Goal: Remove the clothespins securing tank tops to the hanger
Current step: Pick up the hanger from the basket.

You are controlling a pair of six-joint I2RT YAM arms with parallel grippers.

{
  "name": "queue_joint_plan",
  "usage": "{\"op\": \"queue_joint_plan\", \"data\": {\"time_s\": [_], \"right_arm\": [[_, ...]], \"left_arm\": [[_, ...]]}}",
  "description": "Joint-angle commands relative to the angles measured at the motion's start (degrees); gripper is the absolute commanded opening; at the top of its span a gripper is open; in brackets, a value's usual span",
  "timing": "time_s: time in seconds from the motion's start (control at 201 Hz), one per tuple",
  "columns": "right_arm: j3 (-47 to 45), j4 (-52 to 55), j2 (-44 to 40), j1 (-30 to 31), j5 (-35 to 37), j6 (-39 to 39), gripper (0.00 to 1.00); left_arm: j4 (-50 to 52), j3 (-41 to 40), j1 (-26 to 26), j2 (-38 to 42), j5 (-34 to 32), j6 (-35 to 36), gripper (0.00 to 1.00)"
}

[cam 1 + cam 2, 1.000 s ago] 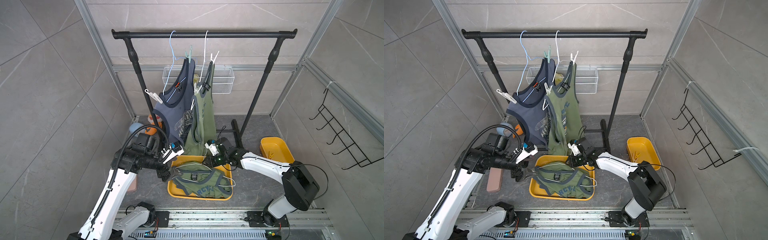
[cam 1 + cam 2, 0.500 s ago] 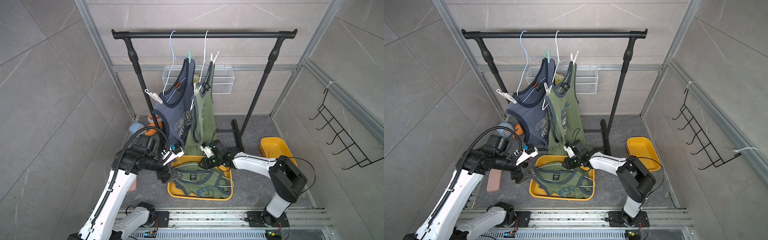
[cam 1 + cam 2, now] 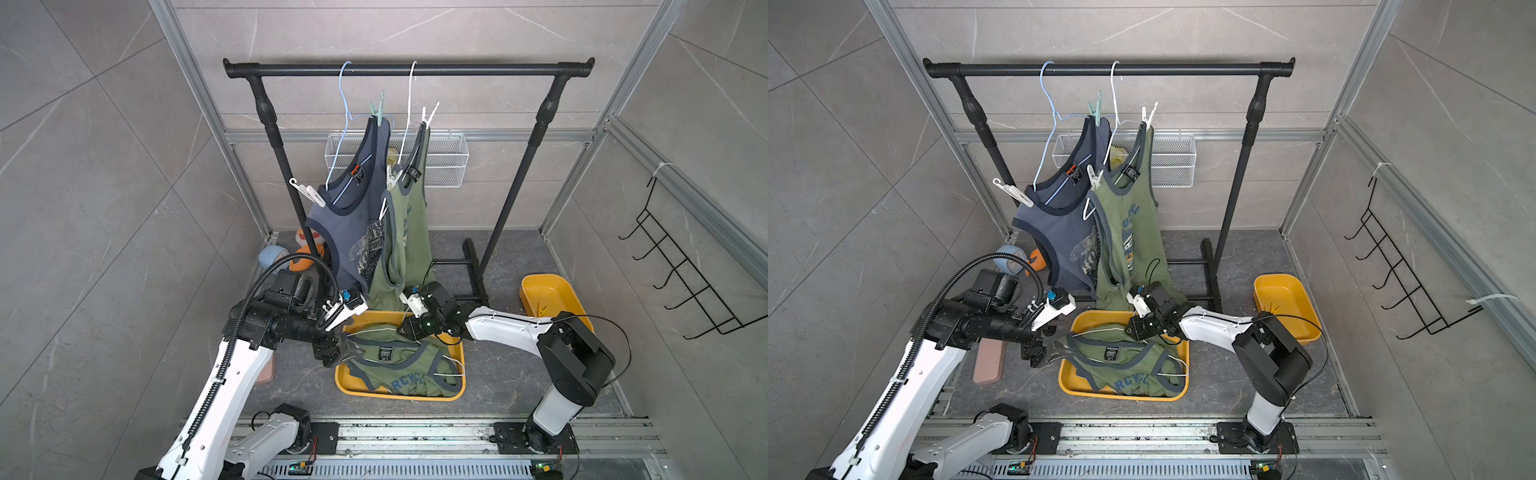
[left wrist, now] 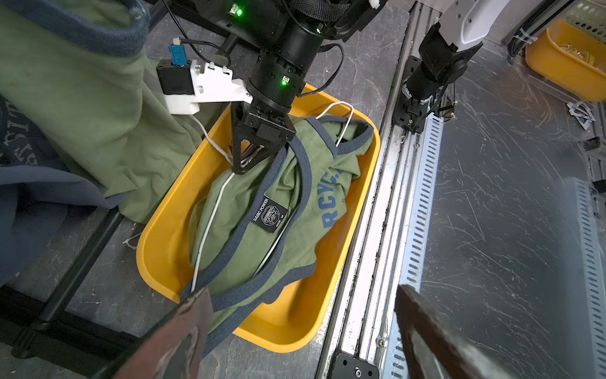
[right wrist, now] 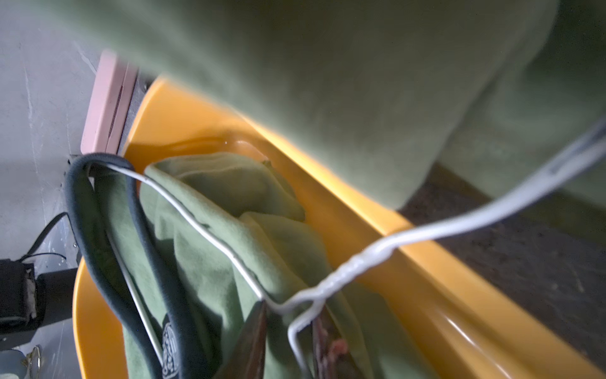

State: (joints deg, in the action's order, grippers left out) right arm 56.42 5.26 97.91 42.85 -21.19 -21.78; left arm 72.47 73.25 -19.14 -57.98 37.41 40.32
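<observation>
**Operator:** Report the state of each end effector.

**Arm:** My right end effector (image 4: 246, 160) is down in the yellow tray (image 4: 160, 226). Its jaws are narrowly apart on either side of the neck of the white wire hanger (image 5: 360, 259), and I cannot tell whether they pinch it. My left end effector (image 4: 300, 295) is wide apart and empty. It is held high above the left end of the tray, where an olive tank top (image 4: 229, 210) lies.

**Operator:** What is the procedure for this step?

**Arm:** In my judgement:
- Clamp on the twisted neck. The thin shoulder wire would likely slip.
- Lift only a little, because the fabric drapes and may snag.
- Check both shoulders first. I see no clothespin on this top.

Clothespins show on the hung tops. A mint green clothespin (image 3: 377, 111) and a white clothespin (image 3: 308, 193) hold the navy tank top (image 3: 353, 224). Two more white ones are on the hanging olive tank top (image 3: 409, 224).

**Operator:** Describe the surface and the room.

**Arm:** The tabletop (image 3: 490, 365) is dark grey, stone-patterned and scuffed. The walls are grey tile in aluminium framing. There is a black garment rail (image 3: 409, 70), with a wire basket (image 3: 444, 162) on the back wall. A hook rack (image 3: 681, 282) hangs on the side wall. A smaller yellow tray (image 3: 552, 291) stands well apart.
</observation>
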Motion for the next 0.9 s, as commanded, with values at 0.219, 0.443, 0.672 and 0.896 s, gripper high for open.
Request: {"op": "queue_joint_plan", "data": {"time_s": [0.219, 0.443, 0.672, 0.896], "right_arm": [[-0.5, 3.3, 0.3, 0.4, 2.1, 2.9, 0.23], [-0.5, 3.4, -4.7, 0.4, 1.9, 4.4, 0.10], [0.2, 7.6, -14.2, 1.5, 2.3, 8.1, 0.05], [1.7, 12.8, -21.8, 4.1, 4.9, 11.7, 0.01]], "left_arm": [[1.8, 2.6, -0.3, -0.1, 0.8, -0.2, 0.90], [1.8, 2.8, -0.3, -0.7, 0.8, -0.6, 0.90], [-1.6, 2.2, -0.3, -0.1, -0.3, -3.6, 0.90], [-10.5, 0.1, 0.0, 0.5, -8.6, -13.6, 0.88]]}}
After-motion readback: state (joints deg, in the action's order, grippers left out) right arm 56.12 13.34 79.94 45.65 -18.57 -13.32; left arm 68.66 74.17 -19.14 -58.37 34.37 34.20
